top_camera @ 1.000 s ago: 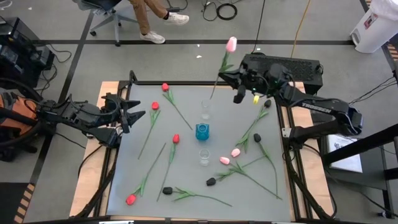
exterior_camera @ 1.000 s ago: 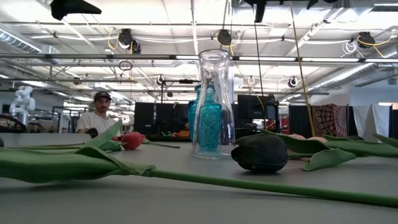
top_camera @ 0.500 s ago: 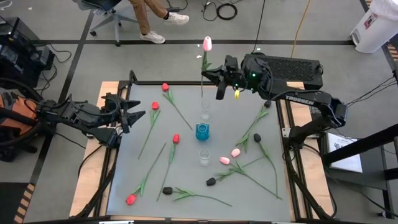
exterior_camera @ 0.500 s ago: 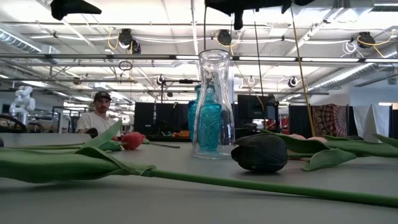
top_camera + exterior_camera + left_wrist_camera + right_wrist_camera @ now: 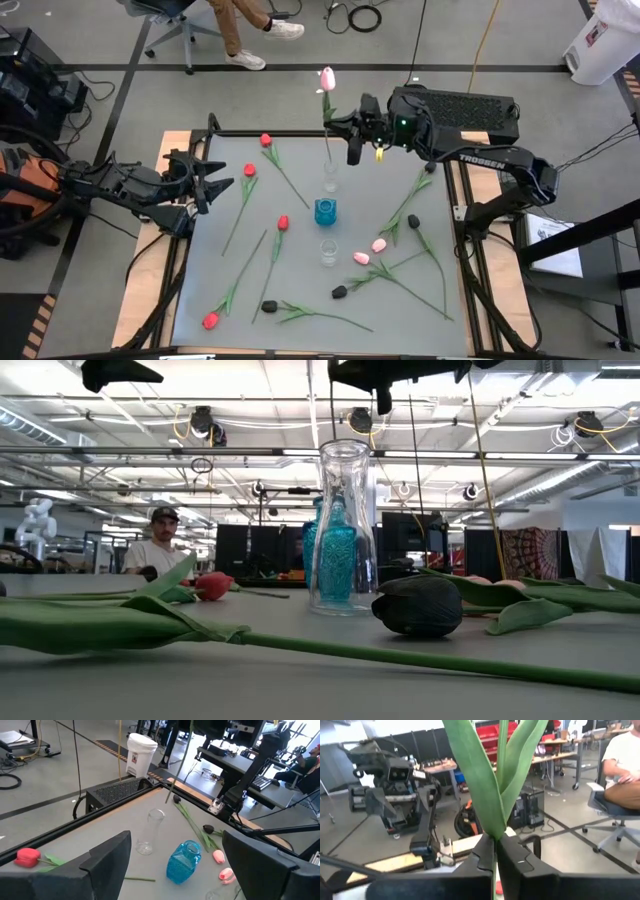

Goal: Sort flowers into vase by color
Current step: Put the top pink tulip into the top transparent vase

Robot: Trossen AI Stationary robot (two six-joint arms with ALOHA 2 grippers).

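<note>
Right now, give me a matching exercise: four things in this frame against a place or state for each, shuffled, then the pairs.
Things:
1. pink tulip
2. blue vase
3. left gripper
4. black tulip

Places or states:
A. open, waiting at the table's left edge
B. lying on the table, nearest the low camera
C. standing between two clear vases
D. held upright by the shut right gripper, stem above the far clear vase

Pairs: 1-D, 2-C, 3-A, 4-B
</note>
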